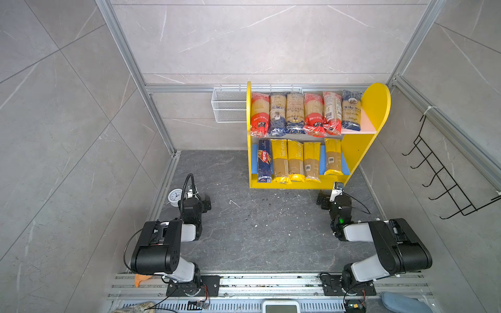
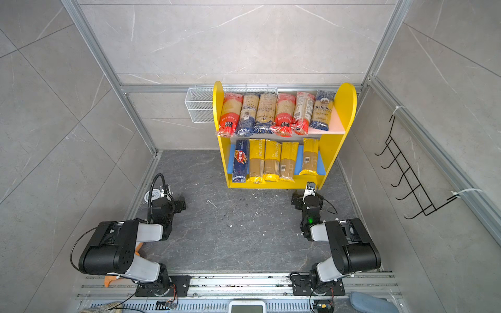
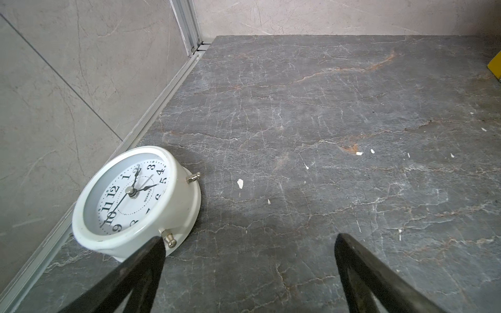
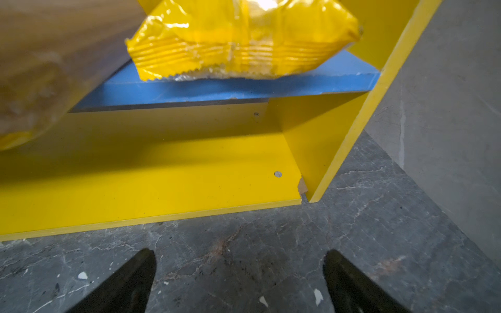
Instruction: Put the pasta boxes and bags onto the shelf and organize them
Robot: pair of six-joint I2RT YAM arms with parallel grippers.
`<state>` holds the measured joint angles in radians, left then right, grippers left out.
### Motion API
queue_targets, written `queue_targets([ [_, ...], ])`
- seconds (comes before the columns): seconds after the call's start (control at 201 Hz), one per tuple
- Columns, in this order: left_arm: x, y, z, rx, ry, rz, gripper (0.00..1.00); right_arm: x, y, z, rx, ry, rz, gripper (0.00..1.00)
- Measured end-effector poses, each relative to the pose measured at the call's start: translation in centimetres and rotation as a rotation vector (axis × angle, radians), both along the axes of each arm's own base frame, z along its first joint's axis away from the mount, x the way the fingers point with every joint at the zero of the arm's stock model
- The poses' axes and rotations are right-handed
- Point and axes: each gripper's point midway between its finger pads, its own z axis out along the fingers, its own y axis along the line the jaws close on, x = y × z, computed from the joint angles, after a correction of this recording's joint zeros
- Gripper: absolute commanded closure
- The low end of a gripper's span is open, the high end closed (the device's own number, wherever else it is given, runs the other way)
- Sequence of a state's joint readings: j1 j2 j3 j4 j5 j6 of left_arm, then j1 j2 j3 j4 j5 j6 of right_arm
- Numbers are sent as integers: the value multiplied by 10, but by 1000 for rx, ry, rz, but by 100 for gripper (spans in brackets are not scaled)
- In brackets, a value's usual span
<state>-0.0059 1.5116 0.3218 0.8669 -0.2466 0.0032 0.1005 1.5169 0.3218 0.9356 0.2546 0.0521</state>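
Shelf (image 1: 376,105) stands at the back right of the table (image 1: 257,233). As far as both top views show, it is fully stocked.

Pink upper board (image 1: 364,123): six spaghetti bags (image 1: 295,113) side by side, red and dark-blue ends, packed close.

Blue lower board (image 1: 322,161): Barilla box (image 1: 264,160) at the left end, with three yellow bags (image 1: 295,160) close beside it. Then a strip of bare blue, then a lone yellow bag (image 1: 332,157) on its own near the right panel. No pack lies on the table.

Right gripper (image 4: 240,260): jaws spread wide, nothing between them. It sits low over the table, just in front of the shelf's front right corner.

Left gripper (image 3: 250,238): also wide and empty, well apart from the shelf, beside a white alarm clock (image 3: 132,197).

Judgement: placing looks done. Only tidying could remain, namely closing the gap on the lower board.
- Position: the lone yellow bag lies ahead of and above the right gripper. In the right wrist view its crimped near end sits at the blue board's front edge.
- Long axis: runs front to back, away from the robot, parallel to its neighbours.
- Nearer arm: clearly the right; the left would have to cross the whole table.
- Move needed: a sideways nudge leftward, toward the three yellow bags.
- Risk: dragging the bag forward off the board.
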Motion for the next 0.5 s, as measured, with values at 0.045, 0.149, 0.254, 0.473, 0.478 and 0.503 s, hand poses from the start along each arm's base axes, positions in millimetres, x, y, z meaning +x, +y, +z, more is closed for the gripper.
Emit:
queue_targets([
  [0.045,0,-1,0,-2,0,-4,0,0,0,0,0,0,2,0],
  [0.149,0,-2,0,-5,0,-12,0,0,1,0,1,0,3,0],
  [0.254,2,-4,-2,-24,10,-37,0,0,1,0,2,0,7,0],
  [0.473,5,-6,-1,-60,12,-82,0,2,6,-1,24,7,54,0],
  [0.478,5,-6,-1,-60,12,-81,0,2,6,-1,25,8,56,0],
  [0.503,5,-6,-1,-62,11,-85,0,3,6,-1,31,9,65,0],
])
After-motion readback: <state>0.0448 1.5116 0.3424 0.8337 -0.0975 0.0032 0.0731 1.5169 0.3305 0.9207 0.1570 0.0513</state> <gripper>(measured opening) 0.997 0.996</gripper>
